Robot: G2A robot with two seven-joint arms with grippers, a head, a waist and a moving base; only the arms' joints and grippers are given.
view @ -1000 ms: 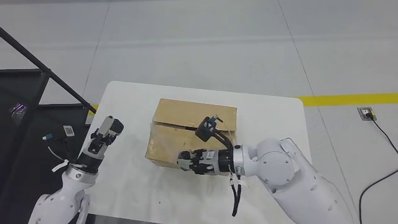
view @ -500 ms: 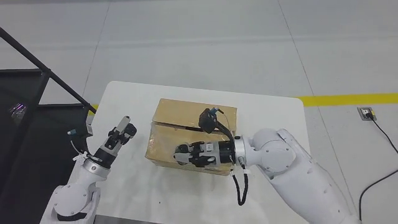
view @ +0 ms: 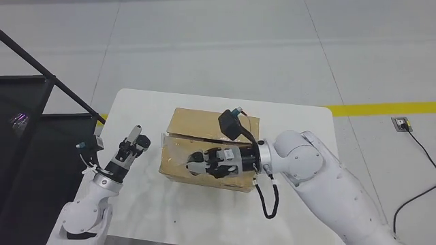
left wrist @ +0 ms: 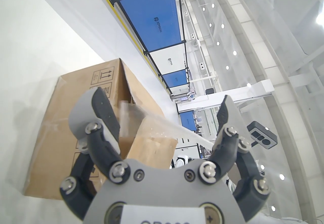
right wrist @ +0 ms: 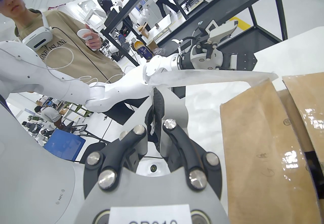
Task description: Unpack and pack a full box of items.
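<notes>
Surface: the white surface [view: 136, 109] holds the box in its middle. It has not changed.

Box: the brown box [view: 204, 126] sits in the same spot as a second ago, well in from the edges. It has not slid or turned. Its top looks shut, so nothing has come out yet.

Right arm: it lies over the front part of the box. A second ago the right tool [right wrist: 155, 98] was down by the front edge of the box. Now it has moved up over the top, toward the end nearest the other arm. Its fingers are pressed together and pinch one end of the clear tape.

Left arm: a second ago the left tool [left wrist: 162, 98] was out near the edge of the surface. It has come in and now hangs just beside the end of the box, not touching it. In the last half second it has hardly moved. Its fingers are spread wide and hold nothing.

Tape: the clear tape [right wrist: 207, 75] has come up off the box top. It now stretches in the air from the right tool to the box corner, where it is still stuck. I think this is the opening step, and it is nearly done. Once the tape is off, the flaps can open and the unpacking can start. The left tool looks ready to help, maybe by holding the box still.
</notes>
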